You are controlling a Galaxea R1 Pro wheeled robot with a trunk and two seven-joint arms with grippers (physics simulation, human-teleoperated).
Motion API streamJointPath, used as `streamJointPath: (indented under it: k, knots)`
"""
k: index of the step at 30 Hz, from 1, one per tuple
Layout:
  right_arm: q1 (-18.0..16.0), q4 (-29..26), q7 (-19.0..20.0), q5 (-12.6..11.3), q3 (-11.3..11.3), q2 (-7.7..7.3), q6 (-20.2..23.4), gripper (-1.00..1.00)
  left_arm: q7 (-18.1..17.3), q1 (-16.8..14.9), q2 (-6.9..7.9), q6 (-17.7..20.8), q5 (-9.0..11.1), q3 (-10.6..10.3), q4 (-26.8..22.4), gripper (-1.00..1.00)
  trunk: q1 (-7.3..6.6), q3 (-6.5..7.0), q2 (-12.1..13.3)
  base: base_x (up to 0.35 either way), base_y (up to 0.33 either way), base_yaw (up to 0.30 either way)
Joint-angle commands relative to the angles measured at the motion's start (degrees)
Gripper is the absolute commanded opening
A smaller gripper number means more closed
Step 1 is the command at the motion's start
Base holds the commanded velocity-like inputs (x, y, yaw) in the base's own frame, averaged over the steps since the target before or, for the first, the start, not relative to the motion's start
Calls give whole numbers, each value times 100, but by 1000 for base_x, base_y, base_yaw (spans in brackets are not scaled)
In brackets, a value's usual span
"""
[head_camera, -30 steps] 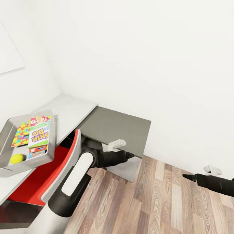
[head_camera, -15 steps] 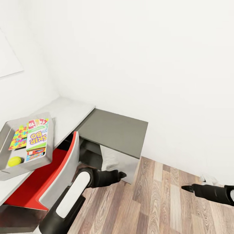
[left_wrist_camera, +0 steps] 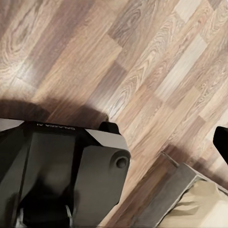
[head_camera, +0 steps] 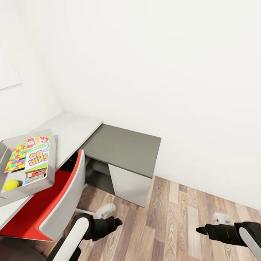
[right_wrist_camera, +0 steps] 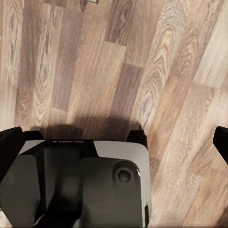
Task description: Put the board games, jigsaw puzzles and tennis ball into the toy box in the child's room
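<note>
The grey toy box (head_camera: 52, 170) stands on the white table (head_camera: 74, 127) at the left of the head view. Inside it lie a Skip-Bo board game (head_camera: 37, 159), a colourful jigsaw puzzle (head_camera: 13, 159), another card game box (head_camera: 38, 140) and a yellow tennis ball (head_camera: 11, 185). My left gripper (head_camera: 117, 221) hangs low over the wooden floor, beside the chair and well away from the box. My right gripper (head_camera: 199, 230) hovers over the floor at the lower right. In the right wrist view both fingertips (right_wrist_camera: 221, 141) sit wide apart and hold nothing; one left finger (left_wrist_camera: 221, 141) shows likewise.
A red and grey chair (head_camera: 59, 203) is pushed against the table below the toy box. A dark grey cabinet (head_camera: 125, 150) stands in the corner by the white wall. Wooden floor (head_camera: 174, 217) stretches to the right. My dark gripper housings show in both wrist views.
Both arms have dropped: the left gripper from the cabinet's front edge down to floor level, the right one lower too. The camera has shifted, sliding the toy box left.
</note>
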Motion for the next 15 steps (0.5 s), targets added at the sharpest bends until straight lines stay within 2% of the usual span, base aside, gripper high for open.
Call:
streamJointPath:
  k: [1,7,10,11,12,15]
  knots:
    - [-6,46,51,60,25,13,8,100,54,3,9,0,32,3,21,100,2,2,-7,0,0,-100]
    - [-7,310,41,73,87,100,-36,100,37,26,51,-4,-54,52,337,100,2,56,-7,0,0,-102]
    - [-21,530,26,79,103,192,-94,100,31,29,57,-8,-74,53,616,100,2,84,-7,0,0,-103]
    - [-48,1055,10,151,131,326,-139,100,11,8,49,-15,-97,45,1103,100,2,93,-7,0,0,-104]
    - [-48,1055,10,151,131,326,-139,100,11,8,49,-15,-97,45,1103,100,2,102,-7,0,0,-104]
    - [-60,1464,9,353,222,438,-155,100,-3,-33,14,-53,-161,41,1531,100,2,129,-7,0,0,-104]
